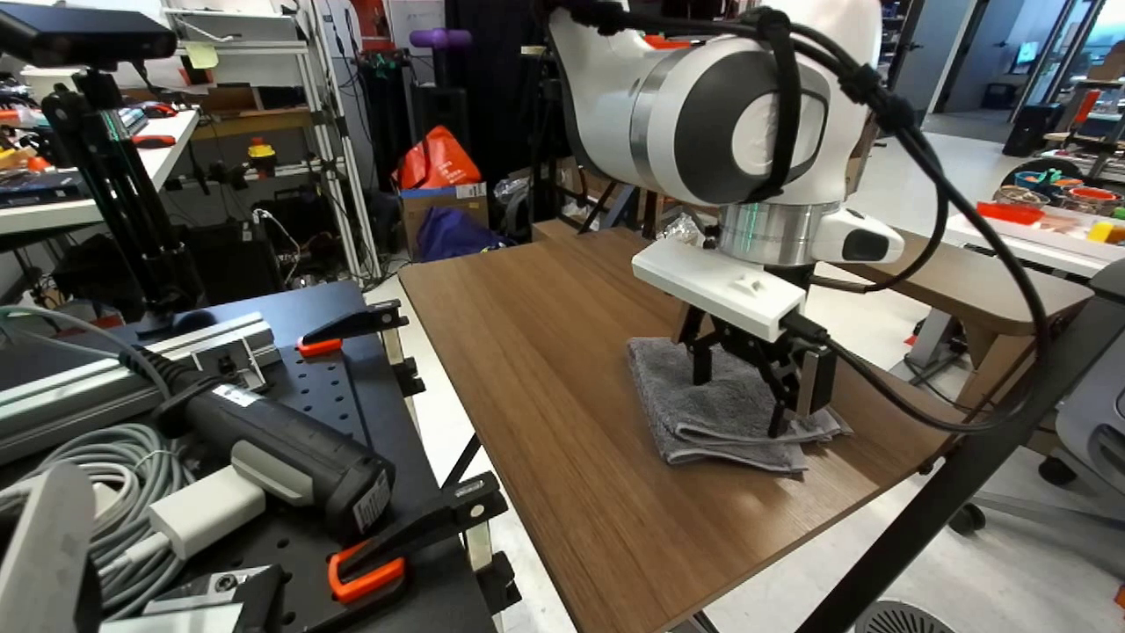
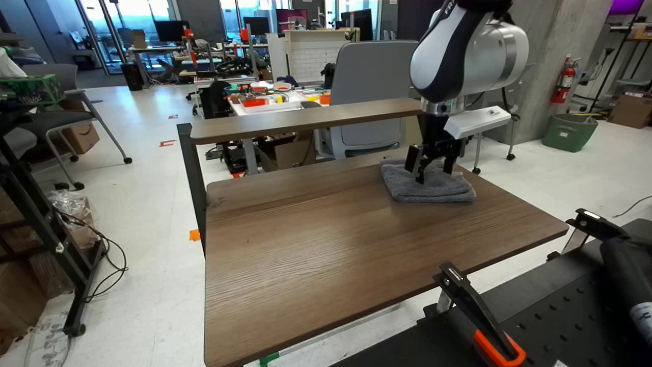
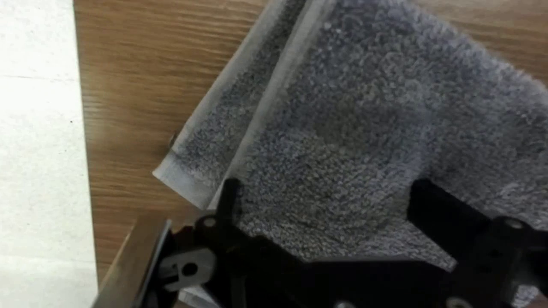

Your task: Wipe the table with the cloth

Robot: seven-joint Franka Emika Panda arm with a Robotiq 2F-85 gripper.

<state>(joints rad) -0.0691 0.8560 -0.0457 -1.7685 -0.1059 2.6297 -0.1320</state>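
The cloth (image 1: 659, 404) is a grey folded towel lying flat near one edge of the table (image 1: 545, 369), with layered edges showing. The cloth (image 2: 430, 193) and the dark brown wood-grain table (image 2: 316, 255) show in both exterior views. My gripper (image 1: 738, 400) points down over the cloth, and it also shows there in an exterior view (image 2: 434, 175). In the wrist view the gripper (image 3: 325, 184) has its two black fingers wide apart, with the cloth (image 3: 364, 98) spread beneath and between them. The fingertips are at or just above the cloth; I cannot tell if they touch it.
A raised narrower brown shelf (image 2: 305, 120) runs along one side of the table, on a black post (image 2: 191, 173). A black bench (image 1: 334, 396) with orange-tipped clamps (image 1: 369, 571) stands along the opposite side. A grey chair (image 2: 374, 97) stands behind the shelf.
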